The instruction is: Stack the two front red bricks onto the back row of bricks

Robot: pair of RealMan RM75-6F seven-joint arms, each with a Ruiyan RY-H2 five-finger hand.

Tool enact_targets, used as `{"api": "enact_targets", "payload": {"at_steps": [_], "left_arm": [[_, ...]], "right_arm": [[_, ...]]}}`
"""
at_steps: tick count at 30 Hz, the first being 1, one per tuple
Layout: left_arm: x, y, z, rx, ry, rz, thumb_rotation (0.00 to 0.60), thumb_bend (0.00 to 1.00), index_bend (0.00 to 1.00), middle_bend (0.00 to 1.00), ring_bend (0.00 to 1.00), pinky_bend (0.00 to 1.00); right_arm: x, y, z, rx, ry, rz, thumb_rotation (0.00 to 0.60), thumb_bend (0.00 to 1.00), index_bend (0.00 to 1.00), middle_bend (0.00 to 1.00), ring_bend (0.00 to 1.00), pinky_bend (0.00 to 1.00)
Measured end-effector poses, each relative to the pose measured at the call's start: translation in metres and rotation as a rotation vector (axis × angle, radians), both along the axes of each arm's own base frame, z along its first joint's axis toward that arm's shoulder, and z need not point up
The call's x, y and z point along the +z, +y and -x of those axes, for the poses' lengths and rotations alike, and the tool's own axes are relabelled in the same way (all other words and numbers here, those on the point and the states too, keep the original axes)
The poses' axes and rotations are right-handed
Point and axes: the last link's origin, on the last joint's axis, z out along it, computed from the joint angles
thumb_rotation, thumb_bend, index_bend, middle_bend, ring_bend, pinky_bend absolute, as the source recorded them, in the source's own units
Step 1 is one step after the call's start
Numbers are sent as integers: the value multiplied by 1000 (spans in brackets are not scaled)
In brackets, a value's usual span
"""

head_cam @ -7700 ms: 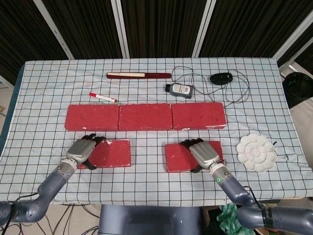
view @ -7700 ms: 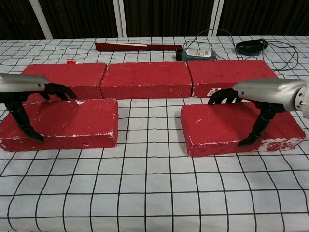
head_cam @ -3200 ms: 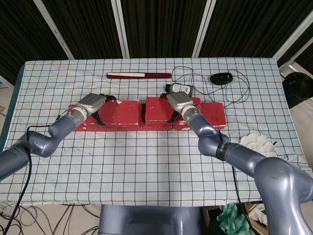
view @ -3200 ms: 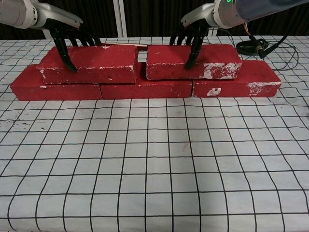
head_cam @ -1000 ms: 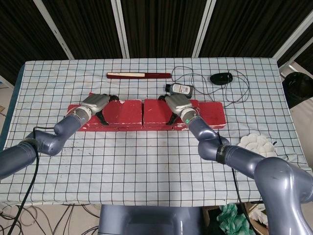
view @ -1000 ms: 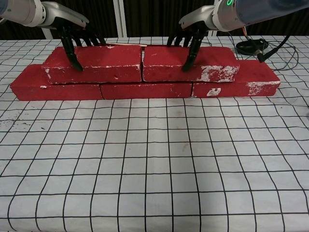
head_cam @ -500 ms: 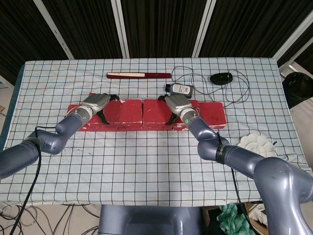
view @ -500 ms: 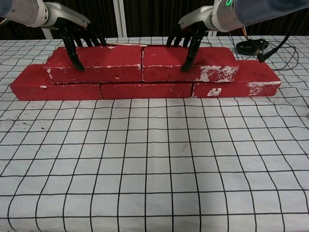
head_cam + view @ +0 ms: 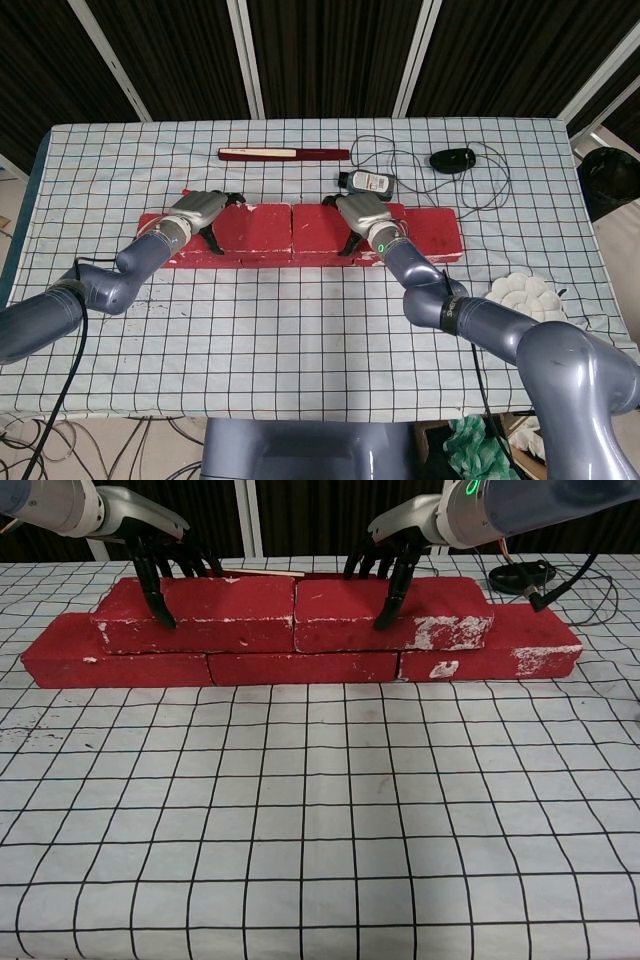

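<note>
Two red bricks lie end to end on top of the back row (image 9: 300, 667) of three red bricks. My left hand (image 9: 150, 552) grips the left upper brick (image 9: 225, 610), thumb down its front face and fingers behind. My right hand (image 9: 392, 552) grips the right upper brick (image 9: 440, 605) the same way. The two upper bricks touch at the middle. In the head view the left hand (image 9: 198, 208) and right hand (image 9: 360, 212) sit over the left upper brick (image 9: 255, 225) and right upper brick (image 9: 318, 225); the row's right end (image 9: 436, 230) shows bare.
Behind the bricks lie a small bottle (image 9: 366, 182), a black mouse (image 9: 452, 158) with its looping cable, and a long red and white flat strip (image 9: 284, 154). A white flower-shaped dish (image 9: 525, 297) sits at the right front.
Both front bricks went from the table front up onto the back row. Over the last second the left upper brick closed the small gap to the right one; the hands barely moved.
</note>
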Motion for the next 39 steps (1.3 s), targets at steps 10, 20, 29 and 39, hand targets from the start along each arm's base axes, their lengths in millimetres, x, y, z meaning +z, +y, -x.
{"api": "enact_targets", "payload": {"at_steps": [10, 20, 29, 39], "left_arm": [[1, 1, -1, 4, 2, -2, 600, 0, 96, 160, 55, 160], [1, 0, 1, 13, 13, 8, 600, 0, 75, 119, 26, 131], [1, 1, 0, 11, 11, 5, 600, 0, 73, 116, 26, 130], [-1, 1, -1, 5, 15, 7, 600, 0, 71, 115, 8, 119]], "right_arm": [[-1, 0, 2, -9, 0, -8, 600, 116, 139, 169, 105, 197], [-1, -1, 3, -12, 4, -10, 600, 113, 96, 120, 87, 197], [-1, -2, 3, -11, 5, -12, 600, 112, 74, 82, 54, 184], [1, -2, 2, -5, 0, -16, 600, 113, 68, 79, 53, 176]]}}
